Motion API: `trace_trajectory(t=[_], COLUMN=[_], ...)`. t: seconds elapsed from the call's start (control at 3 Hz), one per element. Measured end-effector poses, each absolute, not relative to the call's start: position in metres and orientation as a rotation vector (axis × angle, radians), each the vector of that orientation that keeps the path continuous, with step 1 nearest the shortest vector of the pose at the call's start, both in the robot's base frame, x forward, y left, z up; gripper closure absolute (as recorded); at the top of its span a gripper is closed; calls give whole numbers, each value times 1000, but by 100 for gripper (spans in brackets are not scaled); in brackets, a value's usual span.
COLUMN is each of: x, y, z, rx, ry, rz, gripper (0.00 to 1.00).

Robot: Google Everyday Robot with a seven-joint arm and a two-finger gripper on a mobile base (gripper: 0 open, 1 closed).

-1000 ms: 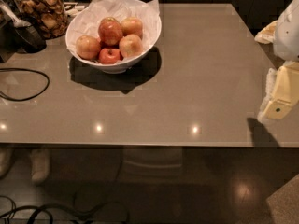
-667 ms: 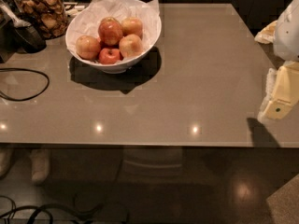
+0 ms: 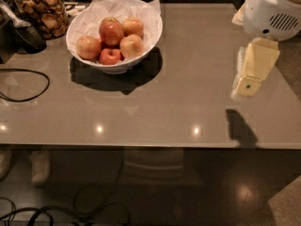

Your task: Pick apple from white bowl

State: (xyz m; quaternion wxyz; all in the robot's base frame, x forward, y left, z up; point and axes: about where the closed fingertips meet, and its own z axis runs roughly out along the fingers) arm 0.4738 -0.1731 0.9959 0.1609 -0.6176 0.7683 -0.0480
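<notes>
While the hand (image 3: 249,74) is hanging at the right edge of the frame, above the right side of the bench (image 3: 188,102) and well apart from the white bowl (image 3: 123,68), the task is sitting at its opening step: the approach, with nothing picked up yet. The hand is open.

The white bowl is standing in the upper left of the frame, lined with crumpled paper (image 3: 101,4) that is poking above its rim. Five apples are lying in it, crowded together. The apple (image 3: 131,45), pale yellow-orange, is resting at the front right of the pile, beside the small red apple (image 3: 110,56) and in front of the red-streaked apple (image 3: 111,30). Two more orange-pink ones are sitting at the left and the back right.

Next, I am judging, the hand is needing to travel leftward and toward the top of the frame, across the bench, then come down over the bowl's right side. Since the apples are touching, the descent is calling for care not to nudge the neighbours or snag the paper.

At the upper left corner a glass jar (image 3: 44,13) is holding brown snacks.
</notes>
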Motion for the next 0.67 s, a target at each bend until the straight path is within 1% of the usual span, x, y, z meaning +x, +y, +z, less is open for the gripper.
trace_trajectory(t=[0.33,0.67], x=[494,516], y=[-154,-125], z=[995,997], rx=[-1752,-1756], ry=[2145,2076], rz=[-20,139], gripper=[0,0])
